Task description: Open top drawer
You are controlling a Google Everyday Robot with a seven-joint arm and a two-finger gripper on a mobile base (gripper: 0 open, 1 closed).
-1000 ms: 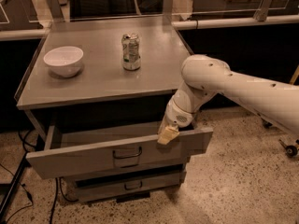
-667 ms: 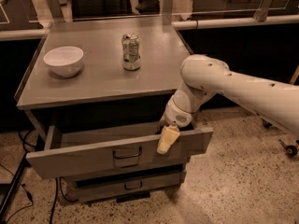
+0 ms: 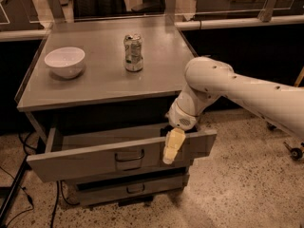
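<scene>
Gripper [image 3: 172,146] hung at the upper edge of the front panel, right of centre; open or closed, I could not tell. Grey metal table [image 3: 104,82] stood over the grey, flat-fronted top drawer [image 3: 85,163], which was partly out. Risk: an off-centre pull could skew the drawer and jam it, or the gripper could slip off. Drawer interior was shadowed, contents unclear. Round white bowl [image 3: 65,61] looked empty. Silver drinks can [image 3: 133,52] stood upright.

A grey, flat metal tabletop [image 3: 95,87] fills the upper left of the frame. A round white bowl [image 3: 64,61] stands at its left. A silver drink can [image 3: 133,52] stands upright near its centre, well apart from the bowl. The pale yellow gripper [image 3: 173,146] hangs below the tabletop's front edge, lower centre.
</scene>
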